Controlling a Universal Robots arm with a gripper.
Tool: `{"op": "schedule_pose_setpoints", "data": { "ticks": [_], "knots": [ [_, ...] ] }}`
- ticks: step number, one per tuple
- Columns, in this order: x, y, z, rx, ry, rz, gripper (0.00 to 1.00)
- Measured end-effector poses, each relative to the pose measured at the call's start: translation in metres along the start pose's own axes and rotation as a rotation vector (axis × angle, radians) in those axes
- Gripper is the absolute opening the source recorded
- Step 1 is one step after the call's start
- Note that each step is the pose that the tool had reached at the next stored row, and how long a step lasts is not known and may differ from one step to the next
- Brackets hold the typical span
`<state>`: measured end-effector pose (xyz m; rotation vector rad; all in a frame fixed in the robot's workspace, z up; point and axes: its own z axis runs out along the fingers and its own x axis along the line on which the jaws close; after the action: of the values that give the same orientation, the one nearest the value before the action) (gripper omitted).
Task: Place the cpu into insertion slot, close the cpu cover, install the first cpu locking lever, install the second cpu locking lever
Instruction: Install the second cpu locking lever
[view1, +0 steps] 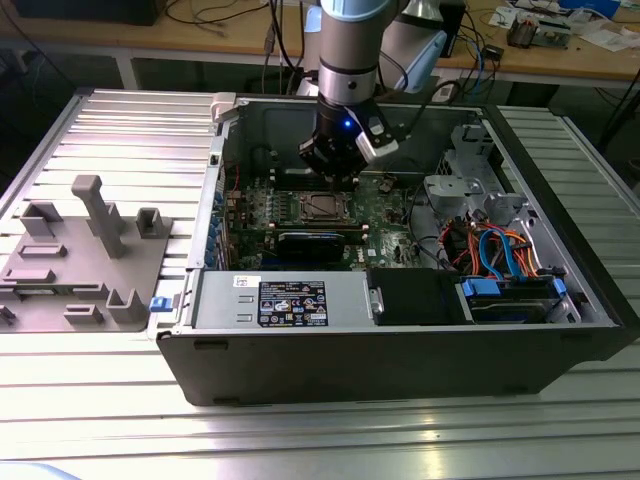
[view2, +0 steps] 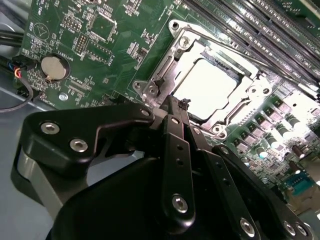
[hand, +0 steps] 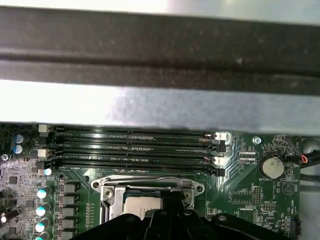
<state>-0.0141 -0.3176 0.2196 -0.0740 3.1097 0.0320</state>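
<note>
1. Cpu (view2: 212, 87) lies flat in the insertion slot (view1: 322, 208), on the green board inside the open computer case (view1: 400, 350). The case stands on the ribbed metal surface (view1: 300, 440), with a grey parts holder (view1: 85, 250) right beside it at the exterior view's left.
2. The cpu cover (view2: 176, 54) looks to be down over the chip, so I judge the step in hand to be a locking lever.
3. The end effector (view2: 181, 106) hangs just above the socket's near edge, its fingers pinched together. Whether anything is caught between them I cannot tell.
4. To do this well, the tip should bear on the lever alone and stay off the chip and the small parts around the frame.
5. The push should be steady and follow the lever's arc, so that the thin wire does not slip off the fingertip.
6. A coin battery (view2: 53, 67) and the long memory slots (hand: 135, 147) sit near the socket and should be kept clear of.
7. The chip's top is flat, square and bright silvery-grey. It shows through the cover's square cut-out and glares under the light.
</note>
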Motion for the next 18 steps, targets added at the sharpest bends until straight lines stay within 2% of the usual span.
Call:
{"op": "schedule_pose_setpoints", "data": {
  "ticks": [5,10,18],
  "knots": [
    [0.0001,-0.0017,-0.0005,0.0004,0.0,0.0,0.11],
    [-0.0002,-0.0015,-0.0069,0.0004,-0.0002,0.006,0.11],
    [-0.0001,-0.002,-0.0069,0.0006,-0.0002,0.009,0.11]
  ]
}}
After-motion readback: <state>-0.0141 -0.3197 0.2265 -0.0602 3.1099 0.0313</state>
